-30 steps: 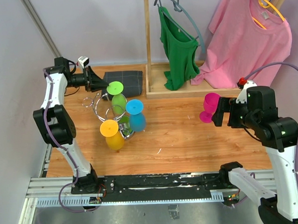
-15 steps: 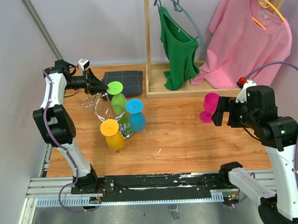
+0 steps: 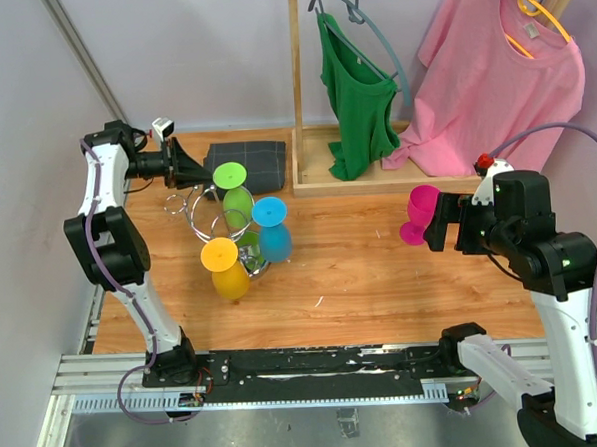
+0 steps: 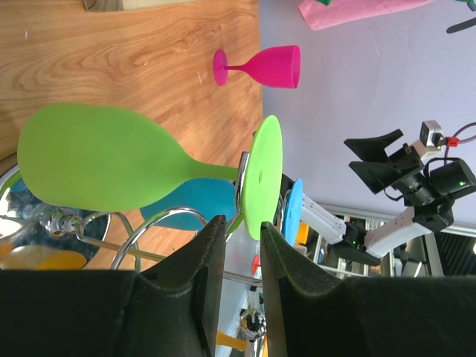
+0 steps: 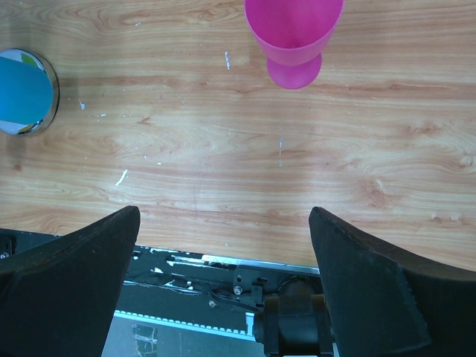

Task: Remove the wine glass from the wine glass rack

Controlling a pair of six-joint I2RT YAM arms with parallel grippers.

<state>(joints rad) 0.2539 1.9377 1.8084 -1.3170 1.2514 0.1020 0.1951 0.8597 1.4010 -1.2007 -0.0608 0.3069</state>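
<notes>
The left gripper [image 4: 242, 222] is hovering at the rim of the green glass's [image 4: 104, 167] foot, its fingers parted by only a narrow gap and clasping nothing, while that glass is hanging bowl-down by its stem in a loop of the wire rack [image 4: 242, 175]. A blue glass [image 3: 272, 235] and a yellow glass [image 3: 224, 267] are hanging beside it on the same rack, near the left side of the table [image 3: 382, 279]. The right gripper [image 5: 223, 223] is waiting with its fingers spread wide and empty just short of a pink glass [image 5: 294, 30], which is standing upright on the table well apart from the rack.
</notes>
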